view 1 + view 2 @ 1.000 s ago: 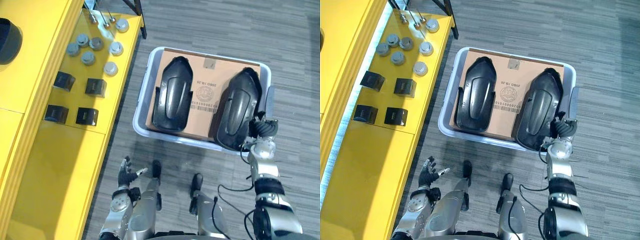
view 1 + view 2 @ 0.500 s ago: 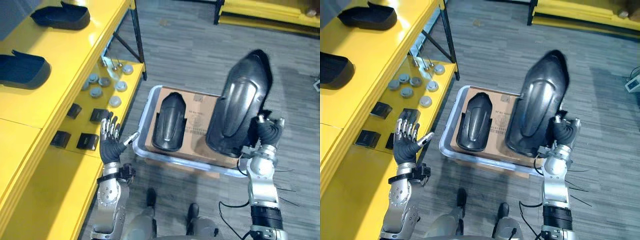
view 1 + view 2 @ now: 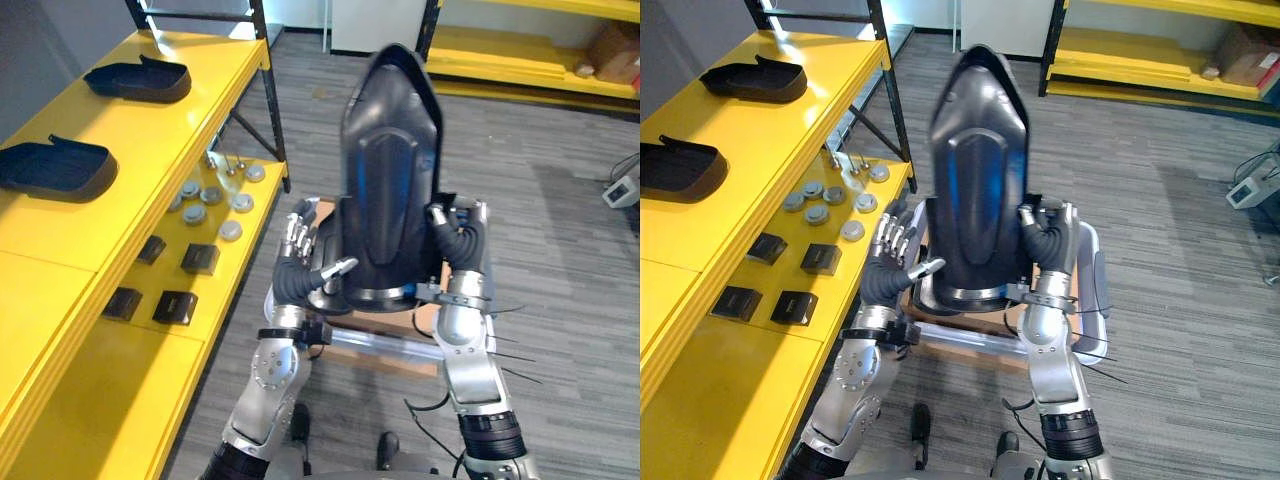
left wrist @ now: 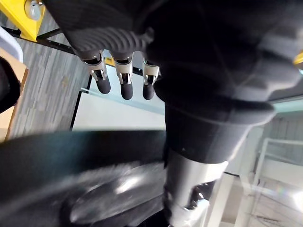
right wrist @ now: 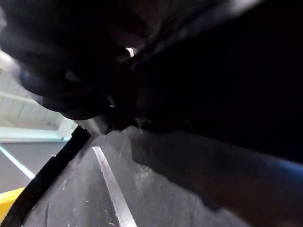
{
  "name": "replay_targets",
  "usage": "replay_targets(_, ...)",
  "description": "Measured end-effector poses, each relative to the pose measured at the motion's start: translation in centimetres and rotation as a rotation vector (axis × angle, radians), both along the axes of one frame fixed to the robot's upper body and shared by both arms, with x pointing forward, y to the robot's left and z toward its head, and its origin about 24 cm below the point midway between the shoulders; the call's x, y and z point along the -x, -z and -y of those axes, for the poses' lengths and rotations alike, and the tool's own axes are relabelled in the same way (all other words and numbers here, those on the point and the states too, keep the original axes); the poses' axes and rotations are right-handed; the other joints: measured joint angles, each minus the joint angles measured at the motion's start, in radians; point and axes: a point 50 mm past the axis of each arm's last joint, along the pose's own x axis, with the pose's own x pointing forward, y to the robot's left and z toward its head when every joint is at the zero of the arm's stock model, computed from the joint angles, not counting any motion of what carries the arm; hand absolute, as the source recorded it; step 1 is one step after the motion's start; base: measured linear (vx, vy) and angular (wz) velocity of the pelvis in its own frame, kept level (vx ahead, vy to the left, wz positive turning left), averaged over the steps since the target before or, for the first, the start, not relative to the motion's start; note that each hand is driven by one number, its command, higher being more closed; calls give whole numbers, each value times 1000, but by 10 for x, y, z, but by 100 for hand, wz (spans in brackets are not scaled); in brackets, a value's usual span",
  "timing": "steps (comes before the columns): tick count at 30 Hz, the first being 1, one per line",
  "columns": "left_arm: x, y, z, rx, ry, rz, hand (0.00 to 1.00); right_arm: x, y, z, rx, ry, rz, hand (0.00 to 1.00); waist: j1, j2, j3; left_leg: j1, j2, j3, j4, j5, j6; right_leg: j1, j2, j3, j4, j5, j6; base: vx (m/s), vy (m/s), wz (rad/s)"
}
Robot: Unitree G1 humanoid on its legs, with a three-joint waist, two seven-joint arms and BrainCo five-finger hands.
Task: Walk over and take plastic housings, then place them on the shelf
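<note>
My right hand holds one black plastic housing [image 3: 385,170] upright: my left hand [image 3: 298,272] is open beside it with straight fingers (thumb across the front), my right hand [image 3: 458,245] curls round the opposite edge. Below my hands sits the bin [image 3: 960,338]; left of my left hand, the yellow shelf [image 3: 130,130].

Housing [image 3: 388,190] upright mid-scene, left hand [image 3: 300,278] open beside its left side, right hand [image 3: 458,245] on its right. Bin [image 3: 375,343] on floor beneath. Shelf [image 3: 130,150] left: two more housings [image 3: 137,80] on top level, small parts [image 3: 213,197] on lower.
</note>
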Motion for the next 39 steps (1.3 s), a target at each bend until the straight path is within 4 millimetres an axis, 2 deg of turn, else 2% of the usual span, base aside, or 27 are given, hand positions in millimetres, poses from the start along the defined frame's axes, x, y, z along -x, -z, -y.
replay_targets(2, -2, 6, 1, -18, -5, -35, 0, 0, 0, -1, 0, 0, 2, 100, 0, -1, -12, 1, 0, 5, 0, 0, 0, -1, -1, 6, 0, 1, 1, -15, 3, -6)
replay_targets(3, -2, 7, 2, -21, -7, -43, 100, 0, 0, -1, 1, -3, 2, 100, 0, -1, -16, 1, 0, 8, 0, 0, 0, -2, -1, 9, 0, 2, 1, -10, 6, -10)
replay_targets(7, -3, 15, 8, -14, 26, -90, 100, 1, 0, -3, 17, -14, 4, 100, -1, -2, -22, 10, 0, 13, 0, 0, 0, -1, -1, 15, 0, 3, 1, -14, 2, -4)
replay_targets(8, -3, 16, 10, -17, 44, -97, 100, 1, 0, -3, 31, -19, 6, 0, -1, -2, -23, 10, 0, 12, 0, 0, 0, -1, -1, 16, -1, 3, 1, 0, 0, 0)
replay_targets(12, -4, 31, 12, -46, 55, -168, 100, 2, 1, -13, 7, -84, 0, 0, -6, -5, -48, 7, 0, 19, -1, 0, 0, -1, 2, 24, -17, 13, -3, 5, -1, -6)
replay_targets(18, -8, 38, 2, -44, 0, -218, 100, 6, -1, -27, -57, -265, 11, 0, -12, -12, -61, 8, 0, 19, -1, 0, 0, 2, 6, 25, -15, 14, -3, 5, -2, -1)
replay_targets(22, -8, 39, 0, -53, -3, -220, 100, 5, 1, -24, -111, -348, -18, 0, -8, -12, -62, 11, 0, 17, -1, 0, 0, 6, 6, 24, -15, 13, -5, 0, 0, 0)
replay_targets(26, -13, 37, -14, -55, -39, -206, 100, 4, 1, -15, -130, -442, -45, 0, -10, -12, -62, 20, 0, 18, -1, 0, 0, 15, 7, 25, -15, 12, -7, 0, 0, 0)
replay_targets(29, -18, 35, -26, -55, -81, -195, 100, 9, -14, -9, -163, -520, 11, 0, -10, -12, -62, 20, 3, 19, -1, 0, 0, 14, 10, 28, -16, 10, -10, 0, 0, 0)
replay_targets(32, -14, 34, -41, -57, -145, -188, 100, 21, -44, 11, -285, -528, 191, 0, -11, -13, -62, 21, 5, 22, -1, 0, 0, 14, 11, 31, -16, 10, -10, 0, 0, 0)
replay_targets(34, -10, 39, -49, -50, -181, -207, 100, 24, -50, 30, -379, -487, 263, 0, -12, -13, -63, 22, 5, 23, -1, 0, 0, 14, 11, 32, -16, 11, -10, 0, 0, 0)
replay_targets(36, -6, 46, -59, -48, -223, -237, 100, 27, -46, 54, -477, -404, 299, 0, -13, -14, -63, 22, 5, 24, -1, -1, 0, 14, 11, 32, -16, 10, -10, 0, 0, 0)
replay_targets(39, 2, 57, -73, -24, -291, -289, 100, 39, -25, 95, -598, -197, 306, 0, -14, -14, -63, 22, 5, 25, -1, -1, -1, 14, 11, 33, -17, 10, -11, 0, 0, 0)
